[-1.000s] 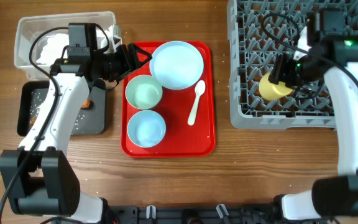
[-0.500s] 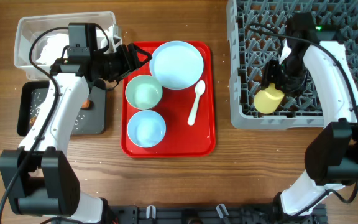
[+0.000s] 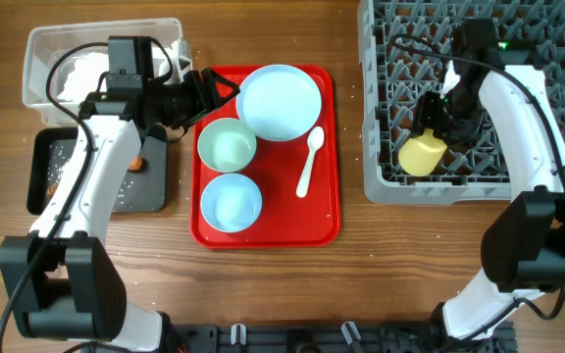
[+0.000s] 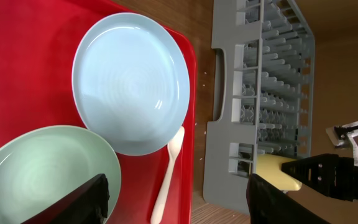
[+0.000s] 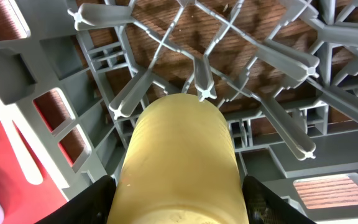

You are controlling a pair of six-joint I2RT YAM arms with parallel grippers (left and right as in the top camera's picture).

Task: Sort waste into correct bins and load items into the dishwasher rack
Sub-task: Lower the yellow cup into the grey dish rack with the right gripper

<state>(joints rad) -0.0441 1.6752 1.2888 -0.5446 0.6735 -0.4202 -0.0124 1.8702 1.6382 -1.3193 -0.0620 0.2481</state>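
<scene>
Right gripper [image 5: 180, 208]: clamped on the yellow cup [image 3: 423, 154], 1 finger on each side of its round wall, down inside the dishwasher rack [image 3: 381, 98].
Yellow cup: at the rack's near-left corner, tipped on its side among the pegs [image 5: 201, 81], with a peg tip right at its far end.
Cup handling: it looks light, stiff and smooth-walled. Round as it is, I reckon it could roll or slip once let go, so a hold across the middle of the wall suits it.
Left gripper [image 4: 179, 199]: jaws spread wide, nothing between them, hovering at the red tray's [image 3: 327, 221] left edge, near the plate [image 3: 279, 102].
On the red tray: 1 plate, 2 bowls [image 3: 227, 145] and 1 spoon [image 3: 309, 163], none racked yet.
Next holds: the plate probably wants a rim pinch. The spoon looks thin and lies flat, so it is best taken mid-handle.
Bins: the clear tub [image 3: 42, 44] and black tray [image 3: 155, 191] sit left of the red tray.
</scene>
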